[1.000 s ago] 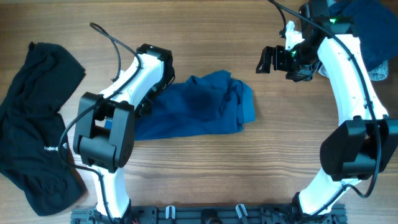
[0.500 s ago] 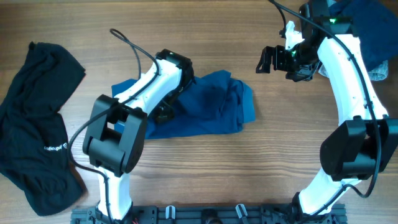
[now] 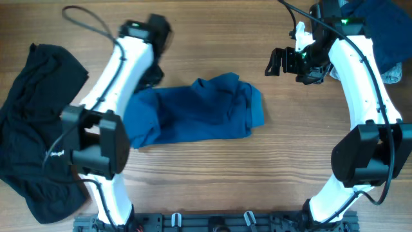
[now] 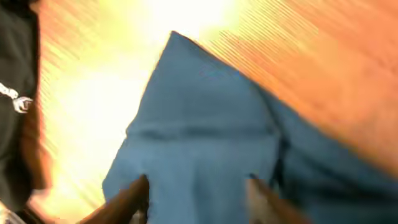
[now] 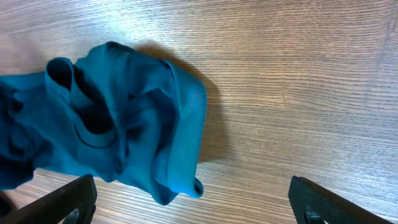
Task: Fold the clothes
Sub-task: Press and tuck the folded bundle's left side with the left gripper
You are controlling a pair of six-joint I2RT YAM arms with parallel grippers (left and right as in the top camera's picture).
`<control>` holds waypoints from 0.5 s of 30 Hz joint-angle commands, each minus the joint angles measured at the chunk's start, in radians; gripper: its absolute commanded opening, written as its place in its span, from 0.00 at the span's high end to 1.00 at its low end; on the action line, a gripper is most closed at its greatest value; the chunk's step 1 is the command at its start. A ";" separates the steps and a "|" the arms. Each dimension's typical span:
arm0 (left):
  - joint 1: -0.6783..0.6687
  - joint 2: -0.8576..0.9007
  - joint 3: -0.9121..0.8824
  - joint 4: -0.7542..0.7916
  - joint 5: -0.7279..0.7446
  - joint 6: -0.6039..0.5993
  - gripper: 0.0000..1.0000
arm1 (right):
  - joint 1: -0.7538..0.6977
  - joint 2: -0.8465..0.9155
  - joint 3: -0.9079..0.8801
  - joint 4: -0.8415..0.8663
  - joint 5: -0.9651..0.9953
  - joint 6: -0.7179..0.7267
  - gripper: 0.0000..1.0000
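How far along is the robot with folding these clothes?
Barely begun. Nothing looks neatly folded: the teal shirt lies rumpled mid-table, and the black garment sprawls at the left edge. Nothing is in hand; the left claw hovers open above the shirt, the right claw is open and empty. Both garments remain.

Teal shirt (image 3: 193, 116) soft matt cloth; table (image 3: 212, 187) grained wood.

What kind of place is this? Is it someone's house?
Probably a robot test bench, not a home. A left arm and a right arm rise from a rail at the edge of a wooden table, with a blue shirt laid out between them.
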 commanded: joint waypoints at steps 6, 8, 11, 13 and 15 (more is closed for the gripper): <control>0.114 0.072 -0.039 0.002 0.175 0.012 0.95 | 0.004 -0.008 0.016 -0.001 -0.002 0.004 0.00; 0.093 0.093 -0.056 0.017 0.197 0.011 0.96 | 0.004 -0.008 0.016 -0.002 -0.002 0.004 0.00; 0.051 0.106 -0.084 0.051 0.270 0.012 0.96 | 0.004 -0.008 0.016 -0.002 -0.002 0.004 0.00; 0.019 0.106 -0.101 0.068 0.304 0.012 0.95 | 0.004 -0.008 0.016 -0.002 -0.002 0.004 0.00; -0.031 0.106 -0.155 0.117 0.365 0.011 0.94 | 0.004 -0.008 0.016 -0.002 -0.002 0.004 0.00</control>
